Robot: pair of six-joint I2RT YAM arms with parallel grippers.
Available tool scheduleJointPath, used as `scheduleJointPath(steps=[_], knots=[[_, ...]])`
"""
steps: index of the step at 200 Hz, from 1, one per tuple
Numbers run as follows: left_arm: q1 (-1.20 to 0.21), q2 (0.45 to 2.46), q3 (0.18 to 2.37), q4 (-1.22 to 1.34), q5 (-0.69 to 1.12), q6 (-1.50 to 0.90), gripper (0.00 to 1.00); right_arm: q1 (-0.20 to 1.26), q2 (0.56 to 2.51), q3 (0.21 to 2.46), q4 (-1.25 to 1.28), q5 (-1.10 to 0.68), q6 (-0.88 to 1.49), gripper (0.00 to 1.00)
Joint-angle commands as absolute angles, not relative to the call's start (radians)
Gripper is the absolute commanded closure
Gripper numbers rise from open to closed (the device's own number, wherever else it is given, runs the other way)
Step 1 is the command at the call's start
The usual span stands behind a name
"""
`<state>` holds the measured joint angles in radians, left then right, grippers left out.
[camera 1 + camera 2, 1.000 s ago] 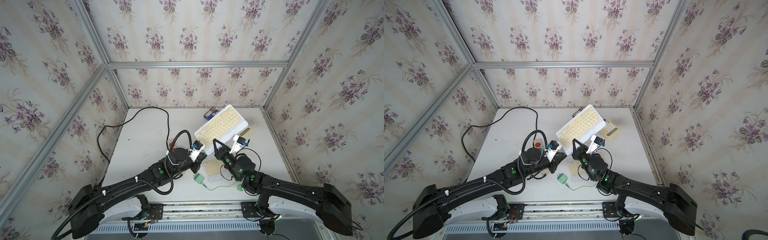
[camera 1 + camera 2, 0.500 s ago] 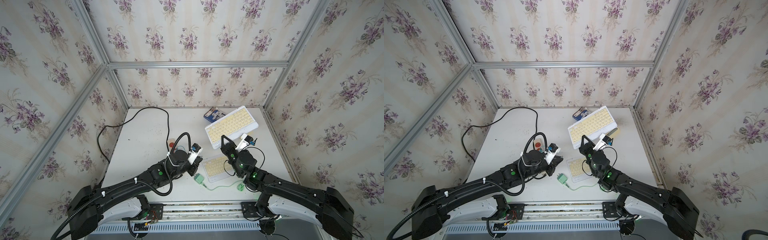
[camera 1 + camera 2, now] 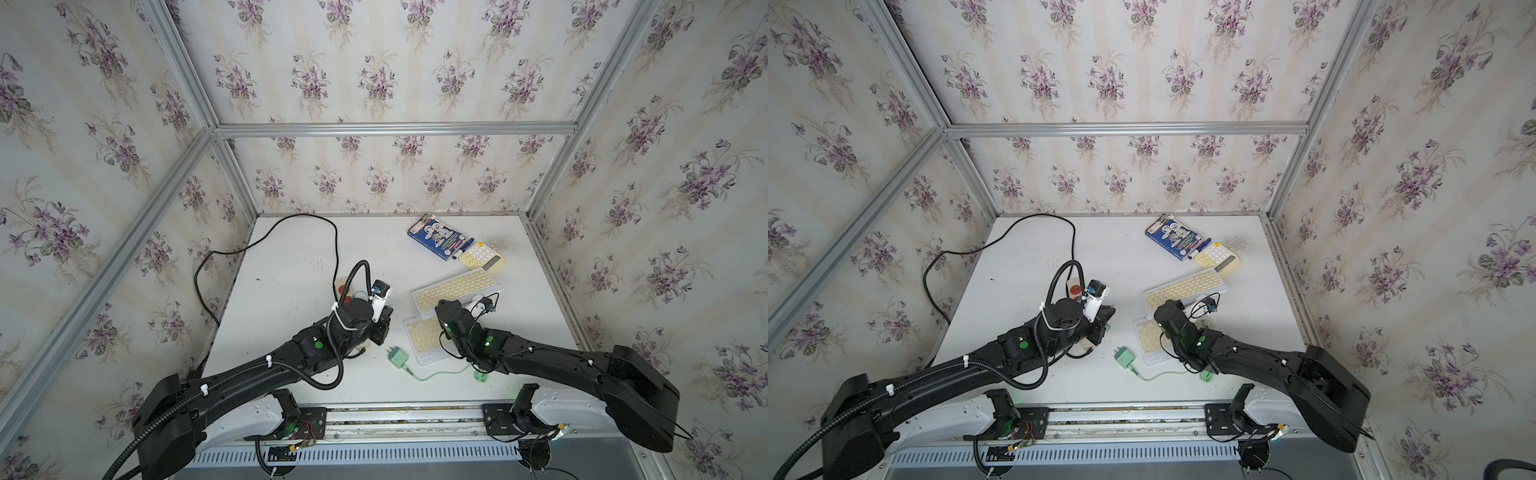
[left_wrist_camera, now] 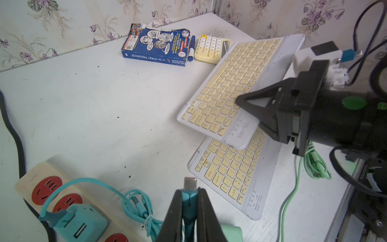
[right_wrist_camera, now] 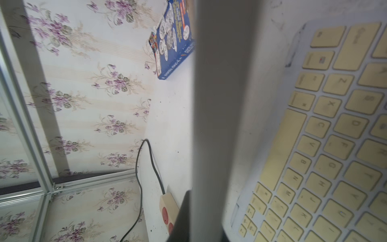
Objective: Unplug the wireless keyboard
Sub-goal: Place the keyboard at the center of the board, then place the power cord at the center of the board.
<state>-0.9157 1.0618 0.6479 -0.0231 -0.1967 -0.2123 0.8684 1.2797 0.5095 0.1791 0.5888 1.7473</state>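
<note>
Left fingers [image 4: 174, 209] pinching, teal plug [image 4: 189, 199] (wrist view)

The white table [image 3: 291, 266] carries a black cable [image 3: 332, 232] looping across its far left to a beige power strip [image 3: 343, 286] left of centre. At the far right lie a blue book [image 3: 434, 236], a marker [image 3: 465, 244] and a cream calculator [image 3: 482, 257], side by side. A keyboard [image 3: 422, 338] lies flat near the front edge, with a green adapter [image 3: 397, 357] and its green cable [image 3: 436, 375] just beside it.
</note>
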Motion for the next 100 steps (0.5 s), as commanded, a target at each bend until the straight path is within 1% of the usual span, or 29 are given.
scheduleJointPath(steps=[1,79,100], knots=[[-0.907,1.058,0.653,-0.025,-0.206,-0.237,0.98,0.869,1.352,0.532,0.316,0.571,1.788,1.00],[-0.896,1.080,0.666,-0.025,-0.184,-0.233,0.98,0.869,1.631,0.620,0.494,0.509,1.893,1.00],[-0.891,1.082,0.665,-0.025,-0.178,-0.233,0.98,0.869,1.694,0.650,0.533,0.486,1.885,1.00]])
